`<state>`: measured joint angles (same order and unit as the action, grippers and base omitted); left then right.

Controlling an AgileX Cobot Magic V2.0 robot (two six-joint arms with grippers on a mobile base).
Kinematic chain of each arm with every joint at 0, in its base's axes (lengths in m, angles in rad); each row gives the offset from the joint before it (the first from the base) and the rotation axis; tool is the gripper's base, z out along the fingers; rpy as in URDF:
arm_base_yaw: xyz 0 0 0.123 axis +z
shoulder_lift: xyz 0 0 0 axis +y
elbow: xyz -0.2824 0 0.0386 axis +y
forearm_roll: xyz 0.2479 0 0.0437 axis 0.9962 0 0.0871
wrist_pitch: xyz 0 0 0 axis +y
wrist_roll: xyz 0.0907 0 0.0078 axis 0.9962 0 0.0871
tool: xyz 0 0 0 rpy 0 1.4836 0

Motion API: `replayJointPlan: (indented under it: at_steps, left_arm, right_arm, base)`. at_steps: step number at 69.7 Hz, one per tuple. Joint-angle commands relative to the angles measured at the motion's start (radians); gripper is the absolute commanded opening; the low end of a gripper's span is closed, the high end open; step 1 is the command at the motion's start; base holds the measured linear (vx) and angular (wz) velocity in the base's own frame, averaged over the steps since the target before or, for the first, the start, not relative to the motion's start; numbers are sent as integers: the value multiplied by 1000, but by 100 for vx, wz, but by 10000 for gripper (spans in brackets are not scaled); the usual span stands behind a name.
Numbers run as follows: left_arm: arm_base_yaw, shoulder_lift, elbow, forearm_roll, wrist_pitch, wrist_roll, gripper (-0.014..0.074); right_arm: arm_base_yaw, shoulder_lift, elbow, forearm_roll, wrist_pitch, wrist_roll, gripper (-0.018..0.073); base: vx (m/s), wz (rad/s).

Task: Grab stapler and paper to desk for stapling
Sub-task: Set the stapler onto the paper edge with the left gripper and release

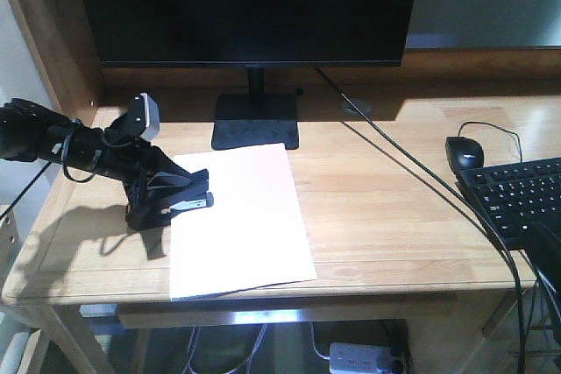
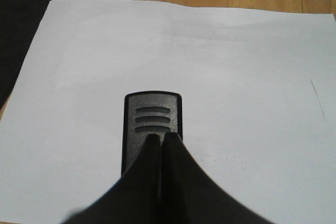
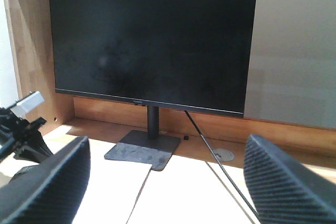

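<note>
Big black monitor (image 1: 245,6) on a square stand (image 1: 255,122), its screen off. Behind it a wood back panel (image 3: 29,40) w/ pale wall at right. Black keyboard (image 1: 517,194) & mouse (image 1: 464,151) at right edge. Strong sunlight, hard shadows. Power strip (image 1: 359,358) on the floor below.

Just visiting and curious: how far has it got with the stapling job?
The paper already lies flat on the desk. The left claw is closed on top of the stapler, which sits at the sheet's left edge. Whether a staple has gone in, I cannot tell. The right claw is open and empty.
</note>
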<state>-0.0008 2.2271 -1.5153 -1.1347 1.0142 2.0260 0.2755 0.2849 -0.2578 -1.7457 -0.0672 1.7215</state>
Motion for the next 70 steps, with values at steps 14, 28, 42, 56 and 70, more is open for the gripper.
replayJointPlan:
  at_steps: [14,28,42,56,70]
  left_arm:
    - [-44,-16,-23,-28,-1,-16,-7]
    - [-45,-12,-23,-5,-50,-89,-7]
    - [-45,-12,-23,-5,-55,-87,-7]
    - [-45,-12,-23,-5,-55,-88,-7]
    - [-45,-12,-23,-5,-57,-88,-7]
  right_arm:
    - [-6,8,-28,-37,22,-8,560]
    - [-6,8,-28,-37,22,-8,560]
    - [-6,8,-28,-37,22,-8,560]
    - [-6,8,-28,-37,22,-8,560]
    - [-6,8,-28,-37,22,-8,560]
  base:
    - [0,0]
    - [0,0]
    - [0,0]
    - [0,0]
    - [0,0]
